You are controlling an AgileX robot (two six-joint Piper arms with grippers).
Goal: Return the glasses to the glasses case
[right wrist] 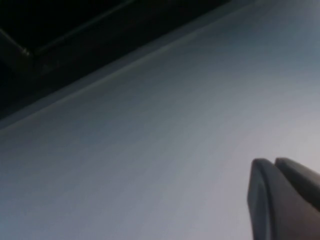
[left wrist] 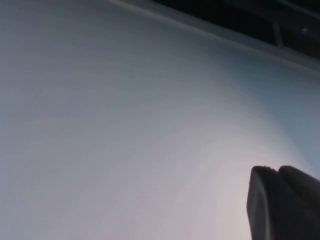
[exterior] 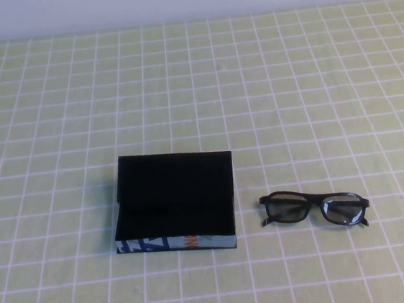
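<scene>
The glasses case (exterior: 172, 201) lies open on the checked cloth, a black box with its flap lid raised at the back and a pale blue front side facing me. To its right, apart from it, rest the glasses (exterior: 314, 208), black thick frames with grey tinted lenses, arms folded. Neither arm appears in the high view. In the left wrist view my left gripper (left wrist: 276, 170) is shut on nothing, facing a plain pale surface. The right wrist view shows my right gripper (right wrist: 274, 162) shut and empty, facing the same kind of pale surface.
A green-and-white checked cloth (exterior: 195, 87) covers the whole table up to a pale wall at the back. A dark band crosses the far edge of each wrist view.
</scene>
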